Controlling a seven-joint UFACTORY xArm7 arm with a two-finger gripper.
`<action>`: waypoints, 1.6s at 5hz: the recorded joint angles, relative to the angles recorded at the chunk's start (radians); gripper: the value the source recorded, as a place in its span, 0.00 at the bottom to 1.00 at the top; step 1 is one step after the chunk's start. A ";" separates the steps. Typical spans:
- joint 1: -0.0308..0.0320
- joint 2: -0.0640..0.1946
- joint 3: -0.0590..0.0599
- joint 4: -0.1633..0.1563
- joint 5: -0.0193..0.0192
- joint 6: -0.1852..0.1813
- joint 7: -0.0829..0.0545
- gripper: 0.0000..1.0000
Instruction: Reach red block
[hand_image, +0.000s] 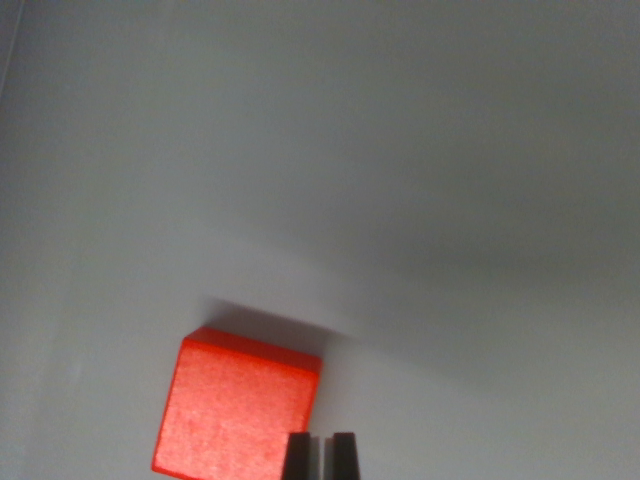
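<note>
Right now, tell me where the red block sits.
In the wrist view the red block lies low and left of centre on the plain grey surface, its lower right corner just behind the two dark fingers at the bottom edge.

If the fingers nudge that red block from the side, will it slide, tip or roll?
The red block looks rigid with flat faces and sharp edges, so it probably won't roll. It sits flat and looks wider than tall, so it would likely slide on the smooth pale surface rather than tip. The gripper sits off its right edge, so a push there might twist it.
</note>
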 joint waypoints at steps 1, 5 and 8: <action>0.0000 0.000 0.000 0.000 0.0000 0.000 0.000 0.00; 0.0127 0.025 0.010 -0.032 0.0008 -0.056 -0.001 0.00; 0.0213 0.041 0.018 -0.054 0.0013 -0.094 -0.002 0.00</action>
